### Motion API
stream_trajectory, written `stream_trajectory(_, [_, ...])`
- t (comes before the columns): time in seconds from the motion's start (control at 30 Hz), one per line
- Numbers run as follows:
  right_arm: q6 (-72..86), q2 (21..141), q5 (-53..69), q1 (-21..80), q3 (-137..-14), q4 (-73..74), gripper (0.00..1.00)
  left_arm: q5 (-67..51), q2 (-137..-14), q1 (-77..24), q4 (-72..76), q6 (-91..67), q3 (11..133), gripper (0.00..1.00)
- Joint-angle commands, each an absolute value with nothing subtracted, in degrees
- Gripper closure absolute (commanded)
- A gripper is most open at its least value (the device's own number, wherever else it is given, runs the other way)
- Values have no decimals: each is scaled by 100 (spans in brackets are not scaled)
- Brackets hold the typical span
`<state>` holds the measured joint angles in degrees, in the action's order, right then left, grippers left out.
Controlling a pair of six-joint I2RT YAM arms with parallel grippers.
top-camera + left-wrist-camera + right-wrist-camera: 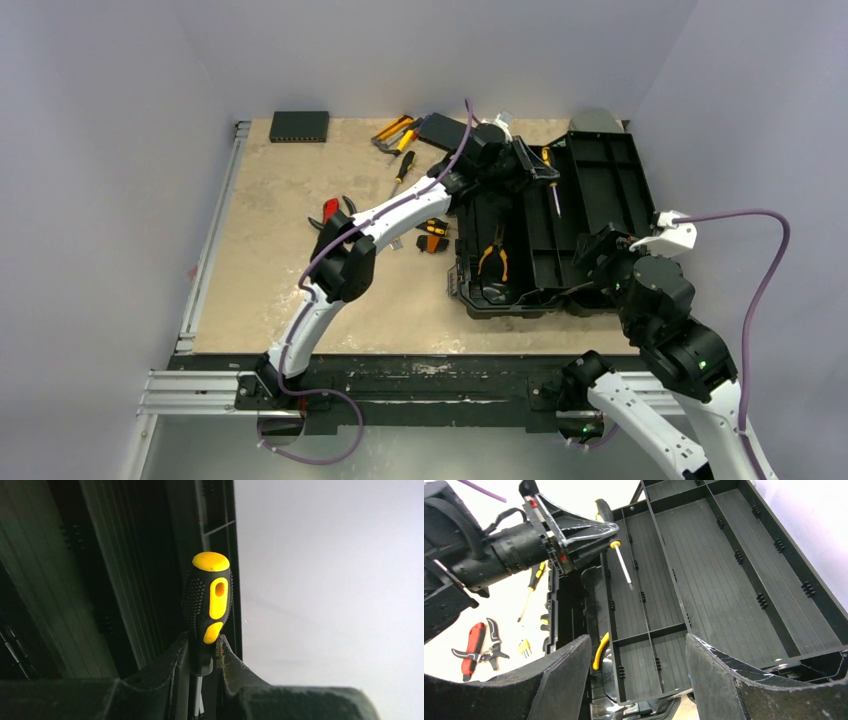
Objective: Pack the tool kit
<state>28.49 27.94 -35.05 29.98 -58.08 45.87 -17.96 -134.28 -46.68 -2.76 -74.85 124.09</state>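
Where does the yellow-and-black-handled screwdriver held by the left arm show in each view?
Top external: yellow-and-black-handled screwdriver upper centre, shaft down over the open black plastic toolbox.
Left wrist: centre, handle up, clamped in the left tool.
Right wrist: screwdriver upper left of centre, shaft slanting down-right.
Shared landmark: the open toolbox behind it.

Matt black ribbed plastic toolbox; above it, a screwdriver with knobbly yellow-black grip and smooth metal shaft.
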Motion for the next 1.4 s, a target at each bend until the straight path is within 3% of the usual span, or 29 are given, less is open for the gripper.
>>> stream_trajectory(0.0, [2831, 2754, -3665, 3002, -5899, 4455, 32, -1464, -13786, -4749, -349, -7683, 13007, 100])
stream_trajectory(0.1, [2834, 2755, -3658, 3004, -5856, 4440, 32, -1532, -14042, -4771, -496, -7636, 13341, 97])
stream_trajectory(0.33, [2938, 2652, -3644, 3000, -5702, 4456, 32, -1703, -14010, -4772, -665, -7394, 13255, 58])
stream_trajectory(0.43, [2972, 2626, -3626, 3006, -5657, 4472, 32, -1700, -13856, -4774, -734, -7191, 13244, 47])
stream_trajectory(0.83, [3007, 2532, -3666, 3002, -5607, 4519, 32, -1424, -12668, -4631, -1028, -6288, 12203, 34])
stream_trajectory(1.03, [2951, 2546, -3597, 3004, -5552, 4441, 32, -1344, -11445, -4210, -1513, -5218, 10927, 26])
stream_trajectory(1.23, [2927, 2506, -3569, 3006, -5483, 4382, 32, -466, -9897, -3531, -2053, -4492, 9169, 20])
stream_trajectory(1.3, [2946, 2490, -3534, 3004, -5445, 4361, 32, 23, -9531, -3269, -2361, -4379, 8667, 14])
stream_trajectory(1.37, [2969, 2485, -3487, 3003, -5396, 4336, 32, 685, -9282, -3081, -2885, -4375, 8460, 2])
